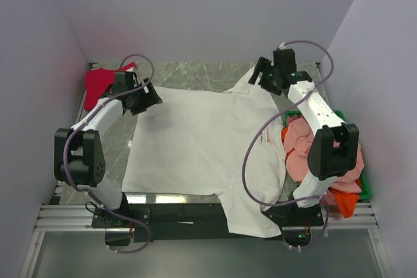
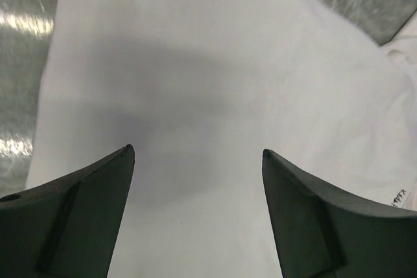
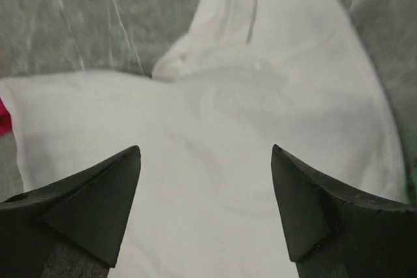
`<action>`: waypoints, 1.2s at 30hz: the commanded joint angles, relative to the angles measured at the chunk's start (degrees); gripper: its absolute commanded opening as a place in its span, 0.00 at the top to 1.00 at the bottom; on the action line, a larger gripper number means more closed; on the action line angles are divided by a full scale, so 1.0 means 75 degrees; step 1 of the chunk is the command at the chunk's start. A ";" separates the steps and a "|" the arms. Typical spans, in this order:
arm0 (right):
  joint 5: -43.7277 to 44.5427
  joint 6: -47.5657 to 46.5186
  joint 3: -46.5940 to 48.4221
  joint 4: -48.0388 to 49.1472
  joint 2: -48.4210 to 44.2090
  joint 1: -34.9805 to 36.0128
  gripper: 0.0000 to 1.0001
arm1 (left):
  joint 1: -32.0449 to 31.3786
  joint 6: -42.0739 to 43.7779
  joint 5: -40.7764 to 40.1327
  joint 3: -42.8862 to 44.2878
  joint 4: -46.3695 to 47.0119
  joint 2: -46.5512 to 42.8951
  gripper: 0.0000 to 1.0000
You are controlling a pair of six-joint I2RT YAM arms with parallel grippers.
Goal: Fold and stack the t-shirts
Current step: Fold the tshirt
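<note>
A large white t-shirt (image 1: 202,141) lies spread flat across the table, one part hanging over the near edge. My left gripper (image 1: 144,99) hovers open over its far left corner, and in the left wrist view only white cloth (image 2: 215,96) shows between the fingers. Over the far right sleeve stands my right gripper (image 1: 264,75), open too, with the white sleeve (image 3: 273,76) below it and nothing held. A crimson t-shirt (image 1: 99,84) sits at the far left. Salmon-pink (image 1: 301,144) and orange (image 1: 344,201) t-shirts lie heaped at the right.
A green bin (image 1: 363,188) at the right edge holds the heaped shirts, partly behind the right arm. Grey marbled tabletop (image 1: 195,75) shows beyond the white shirt. Lilac walls close in on three sides. A metal rail (image 1: 71,216) runs along the near edge.
</note>
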 commanded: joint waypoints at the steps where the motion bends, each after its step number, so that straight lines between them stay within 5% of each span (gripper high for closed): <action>1: -0.0641 0.0495 -0.0834 0.0154 0.0096 0.0102 0.13 | 0.0013 -0.0217 0.0495 -0.0297 0.0175 0.0052 0.16; 20: -0.0724 0.0776 -0.0650 -0.0689 0.1853 0.0114 0.14 | 0.0013 -0.0030 0.0859 0.0803 -0.0023 0.2454 0.16; 36: -0.0618 0.0636 0.1000 -0.1708 0.3645 -0.0190 0.14 | 0.0025 0.0181 0.0695 0.2456 -0.0515 0.4130 0.16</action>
